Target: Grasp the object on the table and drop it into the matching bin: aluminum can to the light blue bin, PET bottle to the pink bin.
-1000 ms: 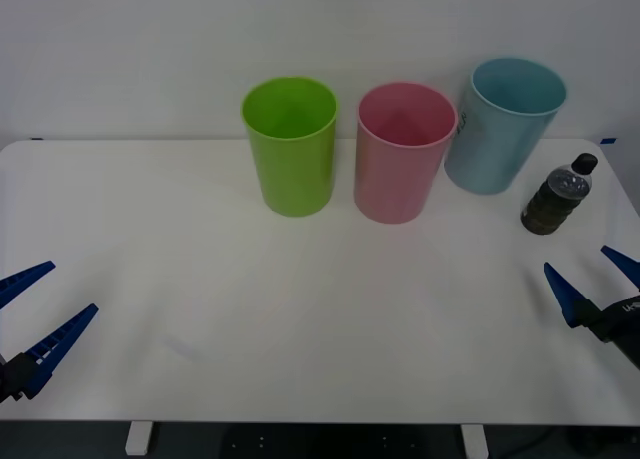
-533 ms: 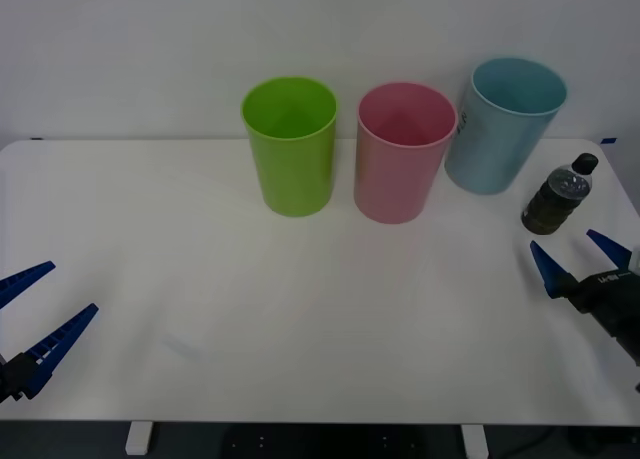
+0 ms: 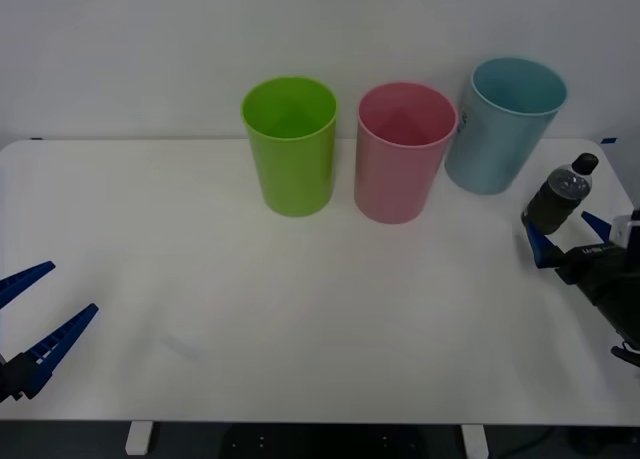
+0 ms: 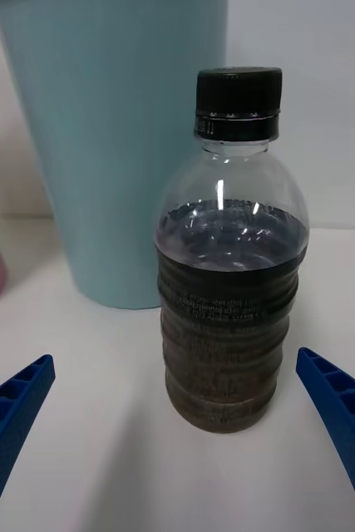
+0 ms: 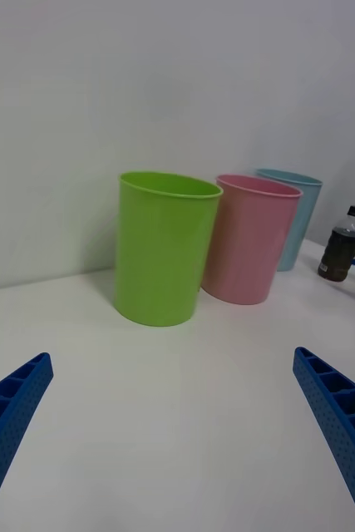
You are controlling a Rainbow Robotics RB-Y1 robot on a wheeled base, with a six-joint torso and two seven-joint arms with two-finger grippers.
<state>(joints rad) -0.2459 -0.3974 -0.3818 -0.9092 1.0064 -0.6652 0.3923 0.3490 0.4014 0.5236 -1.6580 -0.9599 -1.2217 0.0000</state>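
Right gripper at PET bottle
You had its fingers spread wide, just short of the upright bottle, untouched.

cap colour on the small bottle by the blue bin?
Black, on the small clear plastic bottle of dark liquid; clearest in the right wrist view.

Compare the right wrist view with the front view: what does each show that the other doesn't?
Right wrist view alone: the PET bottle close up, with its liquid level, ribbed body and black cap, standing right of centre, just ahead of the open right claw fingers, not yet touched.

Front view alone: the lime green bin, the whole table, and the left claw open at the near left edge.

Both: the bottle upright beside the light blue bin, the pink bin, and the right claw at the bottle.
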